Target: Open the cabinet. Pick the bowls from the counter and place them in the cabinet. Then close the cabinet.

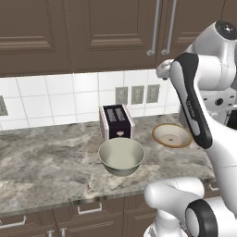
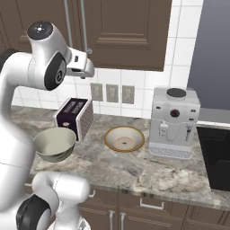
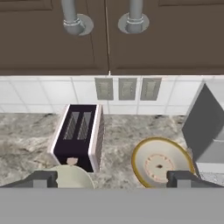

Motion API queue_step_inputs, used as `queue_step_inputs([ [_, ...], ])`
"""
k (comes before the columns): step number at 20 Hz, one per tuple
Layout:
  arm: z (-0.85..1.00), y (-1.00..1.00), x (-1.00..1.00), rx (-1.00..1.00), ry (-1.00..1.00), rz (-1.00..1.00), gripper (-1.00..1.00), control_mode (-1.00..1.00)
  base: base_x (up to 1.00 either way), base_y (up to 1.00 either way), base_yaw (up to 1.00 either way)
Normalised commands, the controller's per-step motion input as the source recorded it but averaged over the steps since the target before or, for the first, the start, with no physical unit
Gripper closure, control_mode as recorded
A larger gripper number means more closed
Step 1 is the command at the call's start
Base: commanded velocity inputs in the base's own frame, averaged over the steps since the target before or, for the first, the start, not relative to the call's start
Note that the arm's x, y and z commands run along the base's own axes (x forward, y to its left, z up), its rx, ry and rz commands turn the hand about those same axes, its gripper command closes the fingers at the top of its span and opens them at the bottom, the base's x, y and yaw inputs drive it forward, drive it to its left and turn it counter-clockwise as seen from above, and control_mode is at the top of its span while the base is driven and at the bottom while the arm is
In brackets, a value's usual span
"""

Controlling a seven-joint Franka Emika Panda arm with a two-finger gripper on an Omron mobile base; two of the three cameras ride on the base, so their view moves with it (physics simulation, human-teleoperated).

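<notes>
Here the gripper (image 3: 112, 178) is held with its jaws spread wide and nothing between them, raised above the counter (image 1: 46, 162) and just below the closed doors of the cabinet (image 3: 153, 39). The two silver bar handles (image 3: 133, 17) are seen directly above the hand, side by side at the meeting edge of the doors, their long axes running vertically, so an upward reach is judged to be called for, with the jaws set across a bar. Below the hand, the deep greyish-cream bowl (image 1: 121, 156) is found near the counter's front edge, just in front of the toaster (image 1: 116, 121). The shallower patterned bowl (image 2: 124, 138) is set between the toaster and the coffee machine (image 2: 174, 122). Both bowls are upright, mouths upward.
</notes>
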Motion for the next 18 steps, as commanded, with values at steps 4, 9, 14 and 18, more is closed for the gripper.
queue_step_inputs([
  [4,0.40,0.00,0.00,0.00,-0.15,0.00,-1.00,-1.00,0.00,0.00,0.00],
  [9,0.27,0.00,0.00,0.00,-0.22,-0.01,-1.00,-1.00,0.00,0.00,0.00],
  [14,0.19,0.00,0.02,0.00,-0.10,-0.03,-1.00,-1.00,0.00,0.00,0.00],
  [18,0.15,0.00,0.15,0.00,-0.01,-0.07,-1.00,-1.00,0.00,0.00,0.00],
])
